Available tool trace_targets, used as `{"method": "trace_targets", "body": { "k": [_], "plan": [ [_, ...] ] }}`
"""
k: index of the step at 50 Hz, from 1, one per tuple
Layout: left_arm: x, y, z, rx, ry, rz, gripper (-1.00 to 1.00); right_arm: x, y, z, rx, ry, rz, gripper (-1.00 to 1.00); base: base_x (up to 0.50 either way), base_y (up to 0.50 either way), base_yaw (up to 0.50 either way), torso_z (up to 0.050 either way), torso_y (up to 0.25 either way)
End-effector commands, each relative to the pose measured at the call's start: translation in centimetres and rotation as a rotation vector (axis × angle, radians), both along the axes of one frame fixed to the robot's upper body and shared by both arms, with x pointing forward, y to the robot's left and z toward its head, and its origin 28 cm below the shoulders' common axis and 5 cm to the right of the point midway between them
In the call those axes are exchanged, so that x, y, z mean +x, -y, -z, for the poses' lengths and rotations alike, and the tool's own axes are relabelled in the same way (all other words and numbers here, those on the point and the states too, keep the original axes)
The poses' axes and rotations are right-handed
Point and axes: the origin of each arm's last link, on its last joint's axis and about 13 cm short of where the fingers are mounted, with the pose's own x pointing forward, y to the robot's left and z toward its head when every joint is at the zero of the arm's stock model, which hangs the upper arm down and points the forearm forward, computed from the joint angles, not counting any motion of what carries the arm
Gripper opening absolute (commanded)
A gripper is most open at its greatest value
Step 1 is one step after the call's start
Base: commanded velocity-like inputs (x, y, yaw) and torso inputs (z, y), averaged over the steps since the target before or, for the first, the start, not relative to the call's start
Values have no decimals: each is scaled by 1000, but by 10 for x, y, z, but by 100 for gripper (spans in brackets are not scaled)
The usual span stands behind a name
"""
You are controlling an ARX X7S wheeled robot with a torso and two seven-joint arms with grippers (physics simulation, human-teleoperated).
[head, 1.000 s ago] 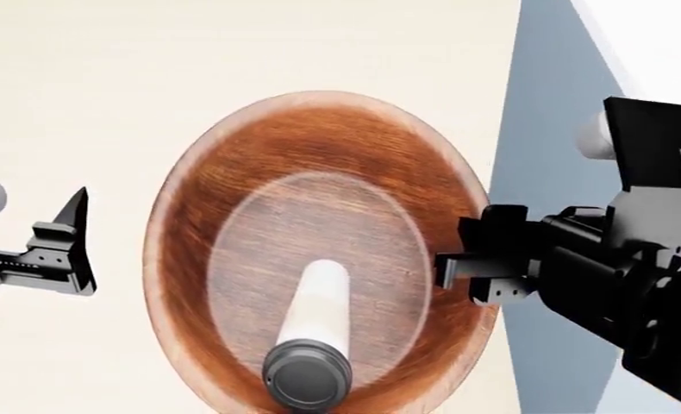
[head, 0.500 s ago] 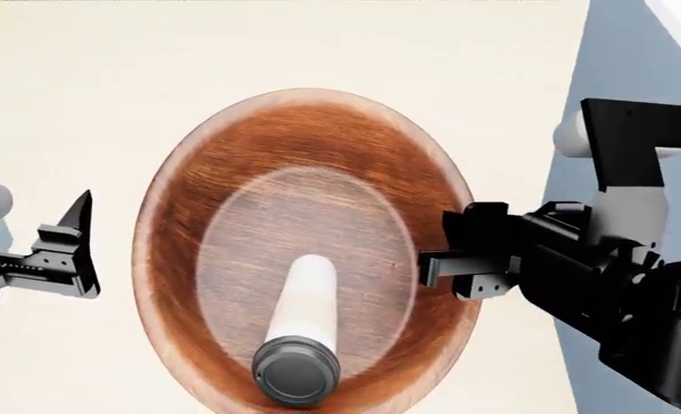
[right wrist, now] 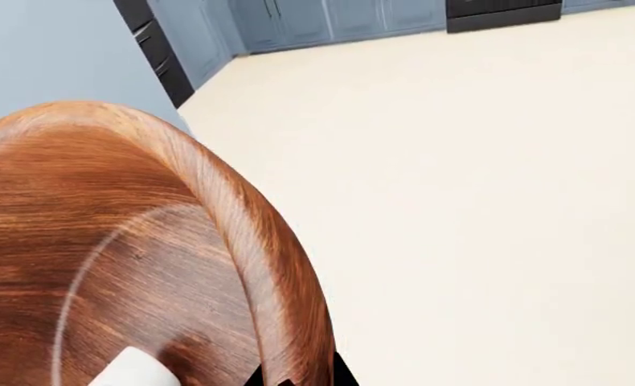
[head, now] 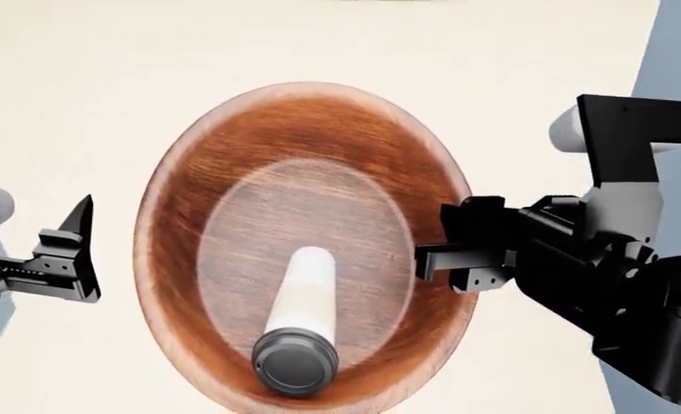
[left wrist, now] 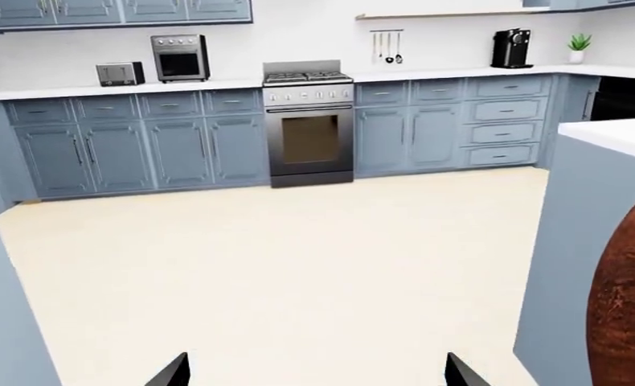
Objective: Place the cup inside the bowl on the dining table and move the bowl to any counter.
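The reddish-brown wooden bowl [head: 306, 172] hangs in the air above the cream floor. The cream cup [head: 306, 302] with its dark grey lid lies on its side inside the bowl, lid toward me. My right gripper [head: 439, 259] is shut on the bowl's right rim; in the right wrist view its jaws [right wrist: 296, 376] pinch the bowl's rim [right wrist: 253, 241], and a bit of the cup [right wrist: 133, 371] shows. My left gripper [head: 85, 250] is open and empty, apart from the bowl on its right side. In the left wrist view, that gripper [left wrist: 315, 374] faces the floor, with the bowl's outer wall [left wrist: 631, 305] at the edge.
The dining table's blue-grey panel [head: 680, 69] stands at my right; it also shows in the left wrist view [left wrist: 580, 241] with the white top [left wrist: 623, 133]. Across the floor [left wrist: 296, 257], a white counter [left wrist: 82, 88] runs along blue cabinets, with a stove [left wrist: 309, 121], toaster, oven and coffee machine.
The head view has swung: the blue-grey panel slid to the right and the table's white top left the frame. The bowl with the cup stays in my right gripper. The left gripper stays open.
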Motion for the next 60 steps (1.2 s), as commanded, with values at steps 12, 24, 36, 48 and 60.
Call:
{"method": "trace_targets", "body": {
  "k": [12,24,36,48,60],
  "plan": [
    [0,1,1,-2,-3,6,100,4,0,-7,32,53,7,-100,499,171,0,0,2],
    [2,2,-1,0,-2,11,100,4,1,-8,27,55,8,-100,500,3,0,1,2],
    [2,0,2,-5,-6,6,100,8,-1,-5,19,59,1,-100,500,7,0,0,2],
    [2,0,2,-4,-5,9,100,7,-1,-3,21,57,-6,-100,500,9,0,0,2],
    [1,-1,2,-2,-6,6,100,9,-2,-3,16,58,-9,-100,500,26,0,0,2]
  ]
}}
